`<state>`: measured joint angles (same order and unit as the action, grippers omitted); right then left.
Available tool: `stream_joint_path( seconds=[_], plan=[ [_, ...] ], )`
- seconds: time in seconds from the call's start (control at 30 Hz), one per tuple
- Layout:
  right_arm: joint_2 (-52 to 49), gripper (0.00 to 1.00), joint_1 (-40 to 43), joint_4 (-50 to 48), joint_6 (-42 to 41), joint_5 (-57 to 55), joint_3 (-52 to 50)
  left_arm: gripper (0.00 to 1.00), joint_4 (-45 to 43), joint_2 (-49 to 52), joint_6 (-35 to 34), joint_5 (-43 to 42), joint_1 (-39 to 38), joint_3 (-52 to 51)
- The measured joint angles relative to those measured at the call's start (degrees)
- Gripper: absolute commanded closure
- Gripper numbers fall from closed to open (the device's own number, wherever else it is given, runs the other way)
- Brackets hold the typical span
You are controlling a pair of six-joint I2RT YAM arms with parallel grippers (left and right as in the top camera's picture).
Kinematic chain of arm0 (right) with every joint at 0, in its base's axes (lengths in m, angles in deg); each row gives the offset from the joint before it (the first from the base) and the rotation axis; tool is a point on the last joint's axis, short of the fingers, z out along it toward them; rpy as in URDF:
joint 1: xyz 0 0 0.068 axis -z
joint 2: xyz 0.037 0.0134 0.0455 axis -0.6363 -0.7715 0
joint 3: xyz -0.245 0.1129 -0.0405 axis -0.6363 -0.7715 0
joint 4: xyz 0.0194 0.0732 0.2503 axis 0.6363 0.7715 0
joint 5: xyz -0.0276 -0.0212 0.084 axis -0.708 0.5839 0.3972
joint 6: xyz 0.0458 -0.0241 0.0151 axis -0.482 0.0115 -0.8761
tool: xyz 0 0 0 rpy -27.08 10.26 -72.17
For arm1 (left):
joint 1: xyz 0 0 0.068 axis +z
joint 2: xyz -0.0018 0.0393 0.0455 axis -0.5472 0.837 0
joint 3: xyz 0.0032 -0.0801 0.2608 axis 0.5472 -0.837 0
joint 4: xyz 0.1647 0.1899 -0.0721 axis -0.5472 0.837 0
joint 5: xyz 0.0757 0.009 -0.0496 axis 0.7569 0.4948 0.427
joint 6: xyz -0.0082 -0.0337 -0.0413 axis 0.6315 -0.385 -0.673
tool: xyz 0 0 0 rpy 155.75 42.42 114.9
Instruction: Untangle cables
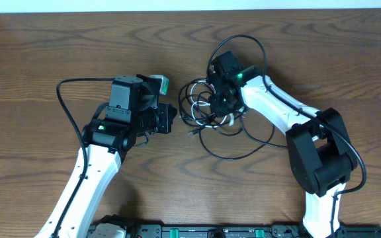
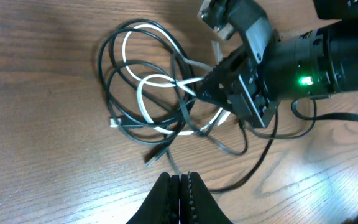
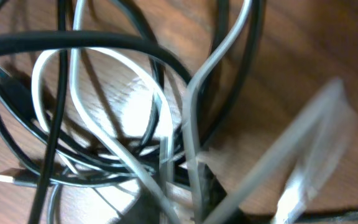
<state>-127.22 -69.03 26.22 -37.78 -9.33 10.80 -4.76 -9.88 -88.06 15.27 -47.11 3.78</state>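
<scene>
Wood-grain table (image 1: 58, 53) fills the overhead view. The left claw (image 1: 174, 119) stops just short of the tangle, which lies straight ahead of its tips. The right claw (image 1: 218, 103) is buried in the tangle's far side. The black cable (image 1: 233, 156) throws one wide loop back towards the right arm's base, and the white cable (image 1: 229, 123) stays bunched close under the right claw.

From the left wrist, the left claw (image 2: 180, 178) has its fingers pressed together with nothing between them. A black plug end (image 2: 154, 157) lies nearest ahead of it, not touching. Beyond, white cable (image 2: 143, 93) and black cable (image 2: 104, 74) cross repeatedly. The right claw (image 2: 211, 84) noses into one crossing, but I cannot tell whether it is pinching anything.

From the right wrist, everything is close and blurred. White cable (image 3: 104, 62) threads under and over black cable (image 3: 73, 40), and the claw's own fingers are too smeared to read.

By my judgement the task has barely started: no cord lies free, so both have yet to be drawn apart.
</scene>
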Motion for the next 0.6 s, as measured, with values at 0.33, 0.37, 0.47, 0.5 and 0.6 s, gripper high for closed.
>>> stream_joint_path(
  seconds=[0.33,0.37,0.47,0.5,0.6],
  plan=[
    [0.5,0.99,-0.1,11.0,-2.1,-1.4,3.3,0.92,0.0,0.0,0.0,0.0,0.0,0.0],
    [0.9,0.99,-0.1,12.4,-2.1,-2.2,4.6,0.92,0.0,0.0,0.0,0.0,0.0,0.0],
    [4.5,0.99,-0.1,16.8,-2.1,-4.7,11.5,0.92,0.0,0.0,0.0,0.0,0.0,0.0],
    [5.7,0.99,-0.1,17.4,-2.1,-5.2,13.3,0.92,0.0,0.0,0.0,0.0,0.0,0.0],
    [11.8,0.99,-0.1,18.5,-2.1,-6.6,21.0,0.92,0.0,0.0,0.0,0.0,0.0,0.0]
  ],
)
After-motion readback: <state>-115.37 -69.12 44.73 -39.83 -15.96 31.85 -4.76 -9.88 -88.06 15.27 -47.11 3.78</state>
